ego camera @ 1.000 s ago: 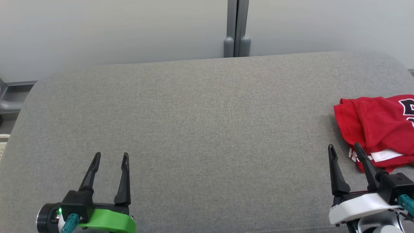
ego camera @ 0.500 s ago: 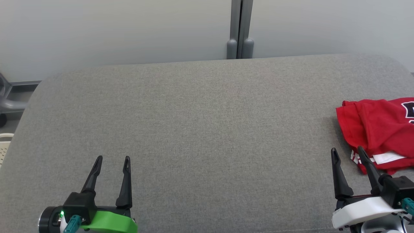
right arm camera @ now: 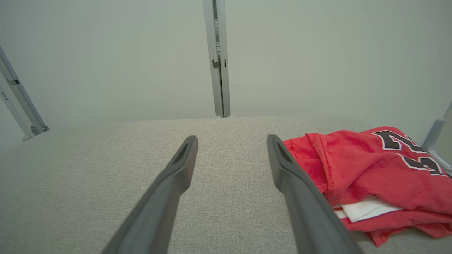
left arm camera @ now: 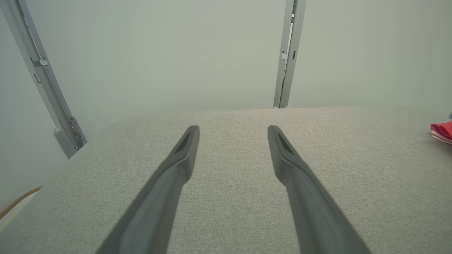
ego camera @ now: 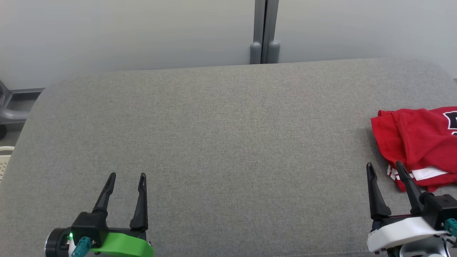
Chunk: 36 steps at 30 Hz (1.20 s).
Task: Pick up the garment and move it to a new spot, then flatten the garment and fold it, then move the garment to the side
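A folded red garment [ego camera: 417, 142] with black lettering and white trim lies at the right edge of the grey table [ego camera: 228, 142]. My right gripper [ego camera: 384, 167] hovers open at the lower right, its right finger just in front of the garment's near corner, nothing between the fingers. In the right wrist view the garment [right arm camera: 370, 169] lies to the right of the open right gripper [right arm camera: 231, 141]. At the lower left my left gripper [ego camera: 127, 177] stands open over bare table, far from the garment. The left wrist view shows the open left gripper [left arm camera: 233, 130] and a sliver of the garment [left arm camera: 441, 132] at far right.
A pale wall with a grey vertical post [ego camera: 263, 32] rises behind the table. A grey chair part [ego camera: 7, 107] and a pale slatted object [ego camera: 3, 164] stand past the table's left edge. A grey bracket [right arm camera: 438, 144] stands behind the garment.
The head camera has shifted slightly, so the whole scene sits a little lower and to the right. Both grippers stay open and hold their places relative to the table.
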Motion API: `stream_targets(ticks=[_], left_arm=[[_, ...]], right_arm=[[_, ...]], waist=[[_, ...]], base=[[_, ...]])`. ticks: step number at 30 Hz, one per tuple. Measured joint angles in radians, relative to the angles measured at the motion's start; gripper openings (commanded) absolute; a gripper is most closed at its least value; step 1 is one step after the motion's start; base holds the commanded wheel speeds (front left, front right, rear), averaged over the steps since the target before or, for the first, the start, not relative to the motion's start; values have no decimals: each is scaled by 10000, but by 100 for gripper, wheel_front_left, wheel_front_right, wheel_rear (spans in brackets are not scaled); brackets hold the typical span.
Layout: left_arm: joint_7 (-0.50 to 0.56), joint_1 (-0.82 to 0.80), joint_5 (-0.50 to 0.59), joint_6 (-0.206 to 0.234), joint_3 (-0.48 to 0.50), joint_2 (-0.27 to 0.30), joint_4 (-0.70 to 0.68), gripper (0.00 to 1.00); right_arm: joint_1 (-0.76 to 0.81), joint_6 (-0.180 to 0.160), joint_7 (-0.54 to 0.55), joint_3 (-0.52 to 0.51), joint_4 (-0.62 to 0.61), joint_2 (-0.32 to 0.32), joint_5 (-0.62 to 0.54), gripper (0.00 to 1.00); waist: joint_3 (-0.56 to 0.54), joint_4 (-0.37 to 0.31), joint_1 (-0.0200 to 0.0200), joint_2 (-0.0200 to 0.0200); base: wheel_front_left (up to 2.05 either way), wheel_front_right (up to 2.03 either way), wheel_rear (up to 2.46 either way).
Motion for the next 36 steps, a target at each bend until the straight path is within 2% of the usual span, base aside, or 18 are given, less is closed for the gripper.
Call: stream_targets(ticks=[4,5,9,21,36], left_arm=[[10,-6,-56,-4,-29,0,-29,100],[12,-3,-56,-4,-38,-8,-6,0],[23,148,-213,-35,-105,-94,198,0],[215,725,-2257,-339,12,-286,-311,0],[462,1327,-4472,-704,230,-518,-915,0]], right_arm=[[2,0,0,-17,-29,4,6,100],[4,0,-2,-21,2,6,2,0],[121,2,2,54,205,77,174,0],[707,2,397,-104,-138,-130,2918,0],[1279,0,1181,-556,-531,-82,5616,0]], waist=[[31,4,0,0],[35,10,0,0],[39,2,0,0],[48,-42,0,0],[61,-95,0,0]], base=[[0,0,0],[0,0,0],[0,0,0],[0,0,0],[0,0,0]])
